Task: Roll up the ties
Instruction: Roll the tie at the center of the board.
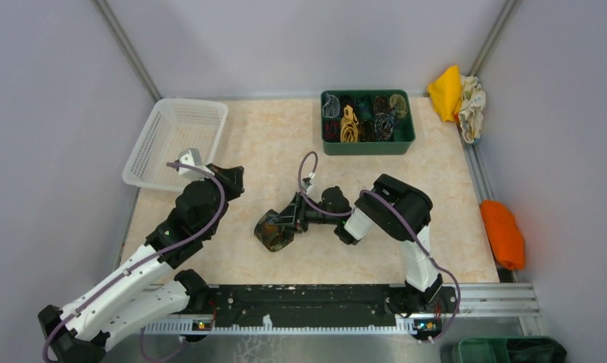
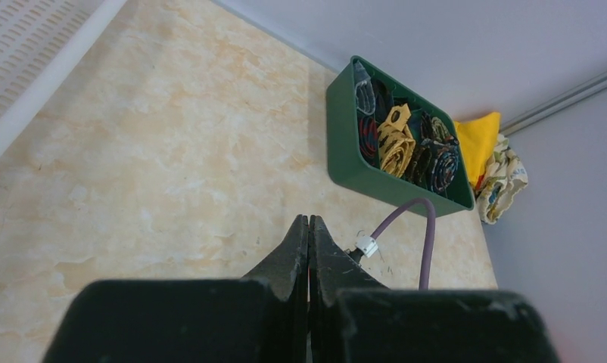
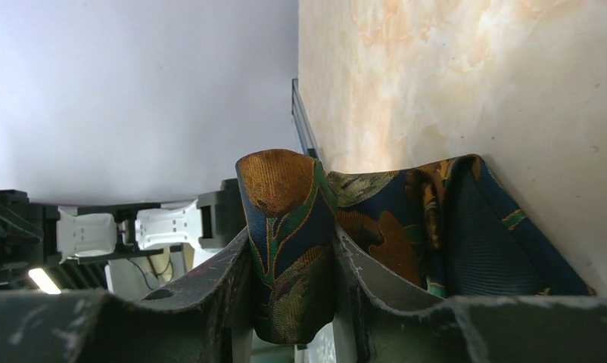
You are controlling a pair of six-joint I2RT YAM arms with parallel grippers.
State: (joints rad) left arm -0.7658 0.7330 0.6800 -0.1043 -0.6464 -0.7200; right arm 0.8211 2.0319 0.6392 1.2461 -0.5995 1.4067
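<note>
A dark tie (image 1: 272, 229) with orange-gold and teal blotches lies bunched on the marble table, left of centre. My right gripper (image 1: 289, 219) is shut on it. In the right wrist view a fold of the tie (image 3: 289, 227) sits clamped between the two fingers, with the remaining fabric (image 3: 467, 227) to the right against the table. My left gripper (image 1: 232, 180) is shut and empty, near the white basket; in the left wrist view its fingertips (image 2: 309, 227) are pressed together above the table. Several rolled ties (image 1: 367, 117) fill the green bin (image 1: 368, 145); they also show in the left wrist view (image 2: 399, 144).
A white mesh basket (image 1: 175, 140) stands at the back left. Yellow (image 1: 446, 92) and white patterned cloth lumps (image 1: 472, 106) lie at the back right; an orange cloth (image 1: 502, 233) lies off the table's right edge. A purple cable (image 1: 309, 178) loops above the right gripper.
</note>
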